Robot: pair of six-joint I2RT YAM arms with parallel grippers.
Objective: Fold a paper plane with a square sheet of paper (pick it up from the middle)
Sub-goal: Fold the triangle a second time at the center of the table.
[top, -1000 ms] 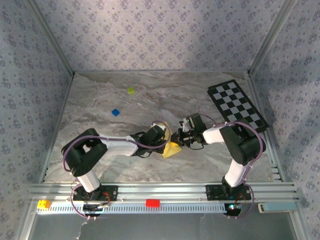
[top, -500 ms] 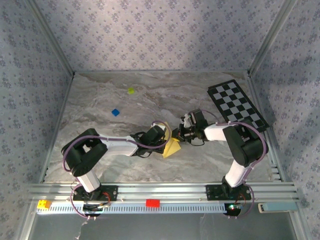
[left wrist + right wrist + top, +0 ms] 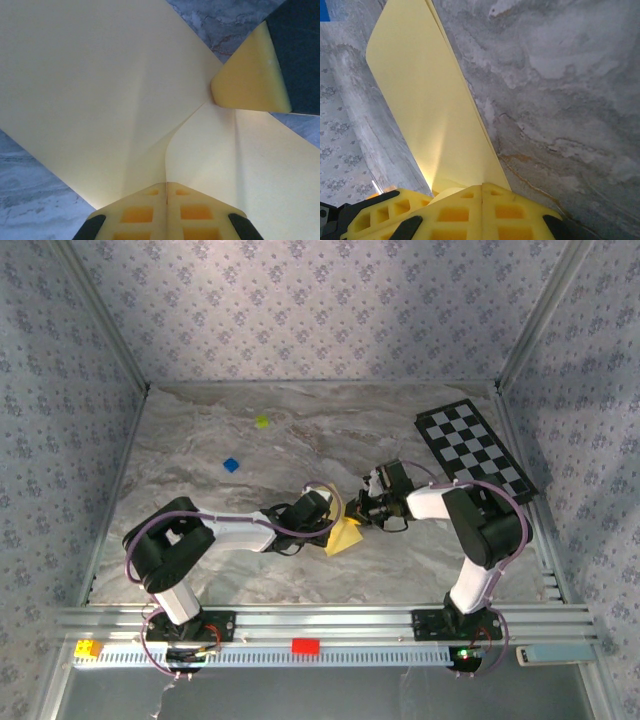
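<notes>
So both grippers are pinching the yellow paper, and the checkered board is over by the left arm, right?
Not quite. The left gripper and right gripper do pinch the paper, but the board lies over by the right arm, as the top view shows.

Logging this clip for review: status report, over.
Left gripper shut on yellow paper. Right gripper shut on same paper. Paper creased, held between them. Checkered board well apart.
</notes>
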